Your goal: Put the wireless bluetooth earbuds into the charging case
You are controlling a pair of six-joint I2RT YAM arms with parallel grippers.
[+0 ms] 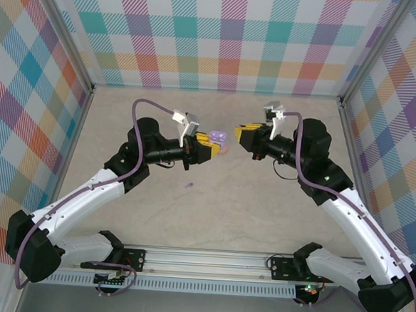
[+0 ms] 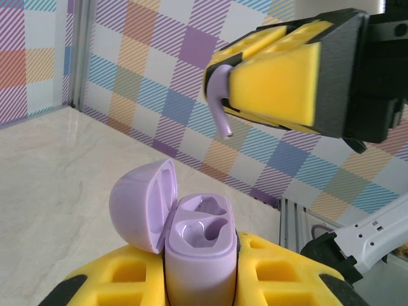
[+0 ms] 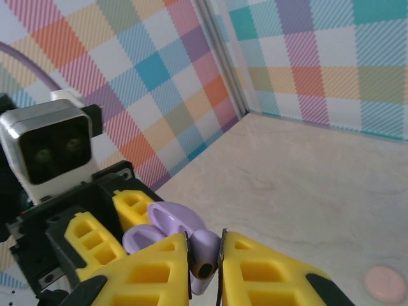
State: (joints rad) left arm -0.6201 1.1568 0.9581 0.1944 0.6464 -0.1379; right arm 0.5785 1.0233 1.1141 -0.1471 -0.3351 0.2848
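Note:
My left gripper (image 2: 201, 284) is shut on the lilac charging case (image 2: 197, 248), which it holds upright with the lid (image 2: 137, 204) swung open to the left and both wells bare. Just above and to the right of the case, my right gripper (image 2: 224, 69) is shut on a lilac-purple earbud (image 2: 220, 105), whose stem hangs down below the pads. In the right wrist view the earbud (image 3: 206, 252) sits pinched between the yellow fingers, with the open case (image 3: 167, 220) right behind it. From above, the two grippers (image 1: 207, 143) (image 1: 239, 133) meet nose to nose over the table's middle.
A small purple piece (image 1: 189, 185) lies on the beige table in front of the left gripper. A pale pink disc (image 3: 385, 284) rests on the table under the meeting point. Plaid walls enclose the left, back and right sides.

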